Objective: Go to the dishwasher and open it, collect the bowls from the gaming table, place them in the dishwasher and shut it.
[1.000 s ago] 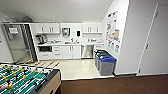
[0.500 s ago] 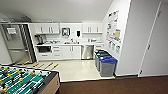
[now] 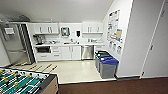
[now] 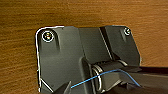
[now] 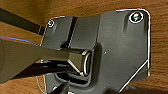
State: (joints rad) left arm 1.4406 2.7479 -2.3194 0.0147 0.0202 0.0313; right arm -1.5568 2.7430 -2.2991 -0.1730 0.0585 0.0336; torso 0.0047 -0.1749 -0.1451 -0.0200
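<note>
The dishwasher has a stainless-steel front and stands shut under the white counter at the far side of the kitchenette, straight ahead across a pale floor. The bowls are out of view; the gaming table is at the lower left. In both wrist views the robot's dark plate hangs over brown, wood-toned flooring, with nothing held in sight.
A table-football table with a green field and yellow-handled rods fills the lower left. Grey bins with blue and green lids stand against the right wall near the dishwasher. A steel fridge is at the left. Dark carpet lies in front.
The whole picture has shifted very slightly, with the bins a touch lower; the camera has moved a little. Nothing in the room has moved.
</note>
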